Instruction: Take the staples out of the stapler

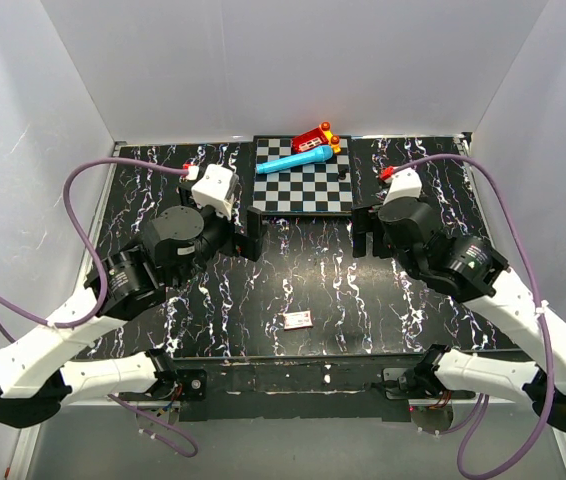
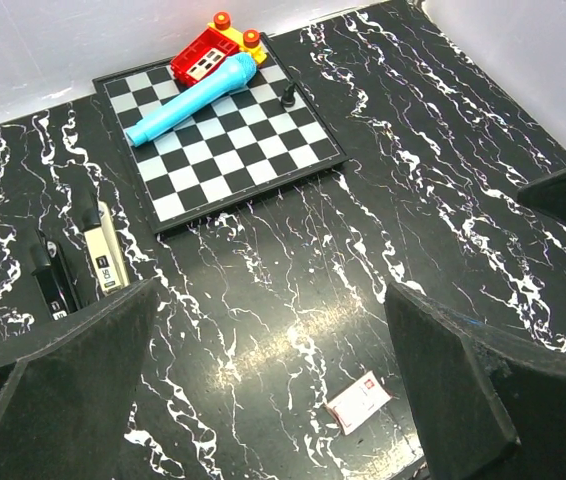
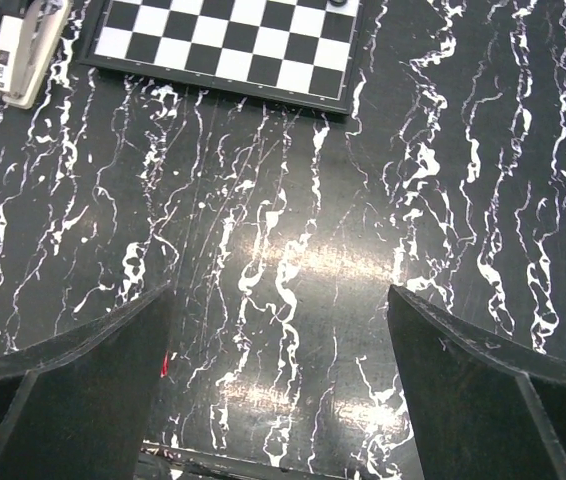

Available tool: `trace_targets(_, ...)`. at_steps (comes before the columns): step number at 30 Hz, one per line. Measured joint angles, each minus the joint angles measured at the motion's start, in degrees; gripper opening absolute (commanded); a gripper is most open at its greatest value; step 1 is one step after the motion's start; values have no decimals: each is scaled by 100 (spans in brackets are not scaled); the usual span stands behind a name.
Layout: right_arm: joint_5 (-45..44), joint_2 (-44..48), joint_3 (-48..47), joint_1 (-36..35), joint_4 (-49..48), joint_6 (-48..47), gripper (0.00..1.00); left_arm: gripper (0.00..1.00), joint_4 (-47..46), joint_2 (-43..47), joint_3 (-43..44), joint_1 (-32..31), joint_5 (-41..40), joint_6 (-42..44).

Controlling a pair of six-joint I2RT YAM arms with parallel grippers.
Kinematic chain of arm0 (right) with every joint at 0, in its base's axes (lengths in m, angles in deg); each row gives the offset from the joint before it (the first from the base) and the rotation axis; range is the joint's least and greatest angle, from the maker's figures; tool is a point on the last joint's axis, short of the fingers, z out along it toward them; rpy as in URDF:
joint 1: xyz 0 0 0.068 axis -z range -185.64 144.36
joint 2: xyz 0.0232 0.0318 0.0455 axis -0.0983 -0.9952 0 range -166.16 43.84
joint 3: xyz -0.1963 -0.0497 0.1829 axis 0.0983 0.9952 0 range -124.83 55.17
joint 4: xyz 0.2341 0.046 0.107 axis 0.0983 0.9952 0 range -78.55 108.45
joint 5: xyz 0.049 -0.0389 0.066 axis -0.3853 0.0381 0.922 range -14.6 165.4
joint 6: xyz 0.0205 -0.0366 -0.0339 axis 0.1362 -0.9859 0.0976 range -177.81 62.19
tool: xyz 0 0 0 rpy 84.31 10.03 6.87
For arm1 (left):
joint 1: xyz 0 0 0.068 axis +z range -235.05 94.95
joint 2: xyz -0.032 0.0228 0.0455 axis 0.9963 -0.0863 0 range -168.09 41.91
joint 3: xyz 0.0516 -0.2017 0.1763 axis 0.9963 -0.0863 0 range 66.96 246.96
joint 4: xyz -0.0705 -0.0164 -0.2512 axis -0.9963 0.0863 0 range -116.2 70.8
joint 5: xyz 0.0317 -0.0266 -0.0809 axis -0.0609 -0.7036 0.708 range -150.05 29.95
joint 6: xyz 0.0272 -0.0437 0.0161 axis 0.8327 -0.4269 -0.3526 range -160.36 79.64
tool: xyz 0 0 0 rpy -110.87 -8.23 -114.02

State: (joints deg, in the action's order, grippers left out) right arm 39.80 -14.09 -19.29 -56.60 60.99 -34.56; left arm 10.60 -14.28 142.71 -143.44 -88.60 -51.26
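Note:
The stapler lies flat on the black marbled table, left of the chessboard, and shows its pale silvery top. It reappears at the top left of the right wrist view. In the top view the left arm covers it. A dark stick-like piece lies beside it. No staples show anywhere. My left gripper hangs open over bare table, well to the right of the stapler. My right gripper is open too, facing the left one, with nothing between its fingers.
A chessboard lies at the back centre with a blue cylinder, a red toy and a black pawn on it. A small white-and-red box lies near the front edge, below the left gripper's right finger.

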Motion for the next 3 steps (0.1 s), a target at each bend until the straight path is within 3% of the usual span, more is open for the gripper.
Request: trace_targets(3,181,31,11,2,-57,-151,95,98,-4,0,0,0,-15,20)
